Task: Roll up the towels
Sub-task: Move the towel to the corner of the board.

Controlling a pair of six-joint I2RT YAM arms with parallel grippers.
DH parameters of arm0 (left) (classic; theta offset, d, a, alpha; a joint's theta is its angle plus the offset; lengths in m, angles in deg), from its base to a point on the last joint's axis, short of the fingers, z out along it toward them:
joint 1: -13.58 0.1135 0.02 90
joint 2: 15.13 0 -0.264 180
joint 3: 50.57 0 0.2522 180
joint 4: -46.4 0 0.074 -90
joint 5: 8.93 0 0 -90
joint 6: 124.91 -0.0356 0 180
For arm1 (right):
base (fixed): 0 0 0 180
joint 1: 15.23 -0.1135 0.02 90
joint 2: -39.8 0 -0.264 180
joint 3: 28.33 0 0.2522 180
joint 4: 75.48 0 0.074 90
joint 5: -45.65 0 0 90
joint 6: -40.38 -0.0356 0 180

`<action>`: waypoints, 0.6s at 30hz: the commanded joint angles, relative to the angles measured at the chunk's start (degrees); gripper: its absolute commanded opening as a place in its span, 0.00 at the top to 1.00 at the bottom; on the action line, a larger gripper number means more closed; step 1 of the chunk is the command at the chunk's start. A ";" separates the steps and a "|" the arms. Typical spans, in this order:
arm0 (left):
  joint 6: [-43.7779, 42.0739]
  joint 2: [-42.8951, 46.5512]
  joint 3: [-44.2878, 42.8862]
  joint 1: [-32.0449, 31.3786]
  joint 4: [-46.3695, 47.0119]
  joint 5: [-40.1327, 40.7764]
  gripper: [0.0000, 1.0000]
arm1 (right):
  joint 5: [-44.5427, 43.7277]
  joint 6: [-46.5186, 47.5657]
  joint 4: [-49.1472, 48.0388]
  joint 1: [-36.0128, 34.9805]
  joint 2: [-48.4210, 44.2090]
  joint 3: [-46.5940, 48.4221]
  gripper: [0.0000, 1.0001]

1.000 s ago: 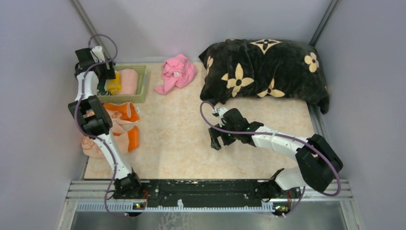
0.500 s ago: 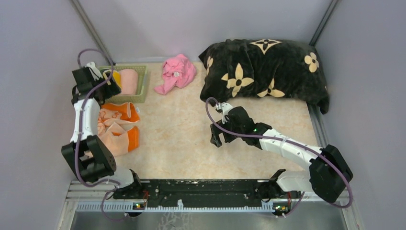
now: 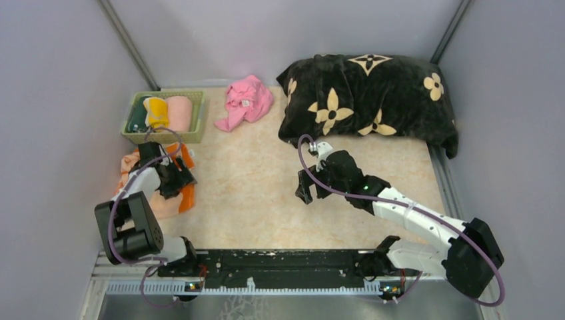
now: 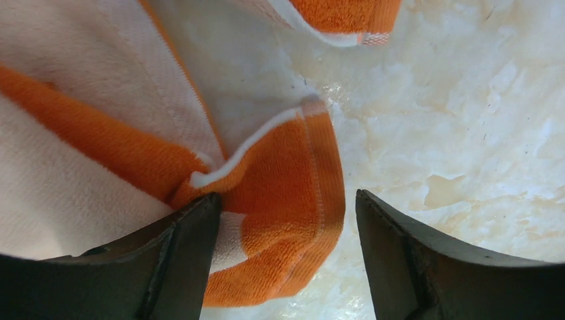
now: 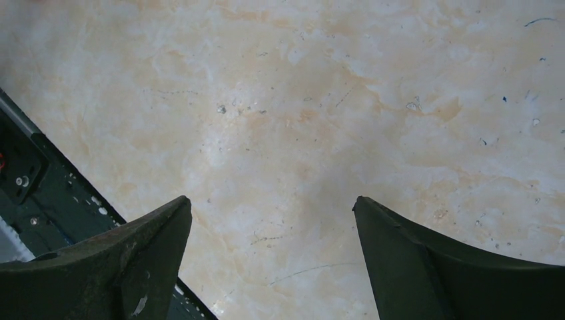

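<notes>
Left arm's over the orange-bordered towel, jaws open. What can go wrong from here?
1. The left gripper straddles only a folded-over orange corner of the crumpled peach towel. Closing here may pinch a single layer and bunch the cloth rather than spread it flat.
2. The right gripper hangs open over bare table, away from the towel, so a one-armed pull would likely drag the whole heap.

On the table (image 3: 253,200), a basket (image 3: 162,137) sits in the far left corner — rolled towels (image 3: 168,112) inside it. Before it, along the left edge, lies a loose towel (image 3: 163,203). Right of the basket, a crumpled cloth (image 3: 245,100) — then a pillow (image 3: 370,100) in the far right corner.
</notes>
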 commanded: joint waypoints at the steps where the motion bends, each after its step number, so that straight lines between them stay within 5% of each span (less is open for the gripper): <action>1: 3.50 -4.07 0.41 -1.70 2.63 -4.88 0.24 | -0.68 -0.90 -1.47 0.56 -3.60 -0.15 0.08; 7: 11.87 -6.25 5.24 -14.21 8.31 -11.72 0.44 | -2.50 -1.70 -0.76 0.54 -5.49 -0.28 0.09; 11: 24.39 -8.97 7.51 -28.69 19.19 -18.10 0.58 | -5.73 -2.53 0.61 0.56 -7.76 -0.46 0.09; 15: 32.20 -17.17 -2.13 -46.56 26.12 -18.86 0.56 | -11.81 -3.86 3.07 0.54 -11.35 -0.33 0.09; 18: 34.36 -26.84 -17.58 -55.69 29.79 -21.48 0.53 | -18.53 -5.62 5.03 0.55 -15.13 -0.24 0.09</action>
